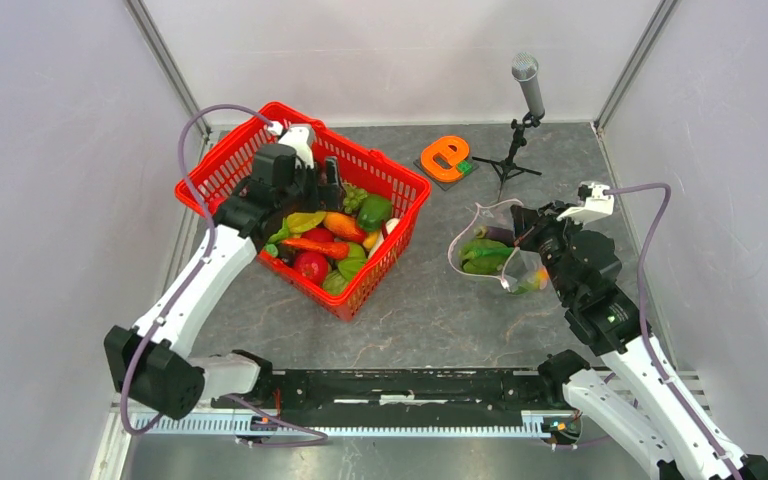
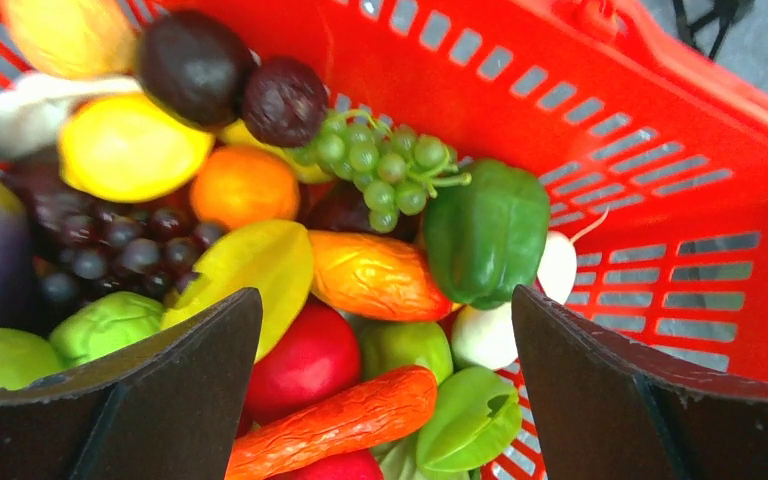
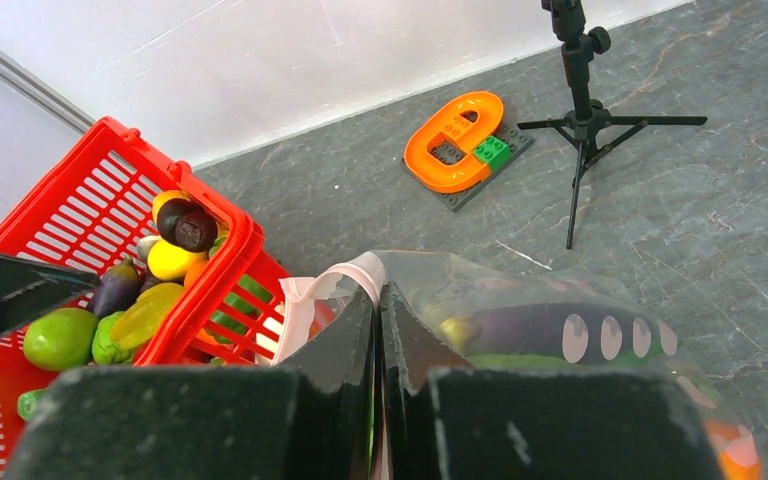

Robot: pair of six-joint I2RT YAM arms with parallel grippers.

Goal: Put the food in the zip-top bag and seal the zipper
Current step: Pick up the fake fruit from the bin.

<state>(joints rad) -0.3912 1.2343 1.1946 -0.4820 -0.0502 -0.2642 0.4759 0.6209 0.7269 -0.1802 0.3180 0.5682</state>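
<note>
Toy produce [image 2: 300, 360] fills the red basket [image 1: 385, 265] at the upper left of the overhead view. It sits directly under the left gripper [image 2: 385, 300], whose jaws stand wide apart and grip nothing. A green pepper [image 2: 485, 230] and a wrinkled orange piece [image 2: 375, 275] lie just beyond the gap between its fingers. These pieces look light, hollow and smooth, so probably slippery; a grasp across the pepper's middle seems safest. At centre right, the right gripper [image 3: 378, 295] is clamped on the mouth edge of the clear bag [image 1: 480, 225], at its pale strip [image 3: 345, 275]. The bag looks thin and floppy and already holds green pieces [image 1: 482, 256].
</note>
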